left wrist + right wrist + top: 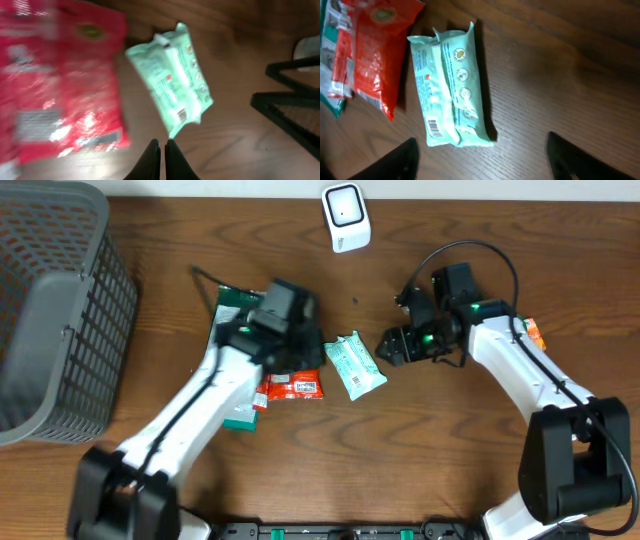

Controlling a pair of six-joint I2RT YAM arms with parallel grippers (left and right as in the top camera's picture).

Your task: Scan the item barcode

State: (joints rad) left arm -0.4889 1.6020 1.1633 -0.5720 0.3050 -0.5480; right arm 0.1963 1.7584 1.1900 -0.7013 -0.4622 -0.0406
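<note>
Pale green film wraps the wipes pack [355,365], which lies flat near the middle of the wooden table [440,480], below the white scanner [346,218] at the far edge and just beside a red snack packet [296,387]. The left arm [215,385] stretches over that packet. The right arm [520,365] bends in from the right edge, with the right gripper [392,345] low and aimed at the pack.

From the left wrist, the left gripper [161,146] is pressed shut, its tips well above the table and clear of the pack; they hold nothing.

From the right wrist, the fingers [395,160] stand wide apart and empty, and the barcode [435,126] faces up at the pack's near end. The pack looks light, soft and slippery, so a hold across its long sides, clear of the barcode, seems best.
</note>
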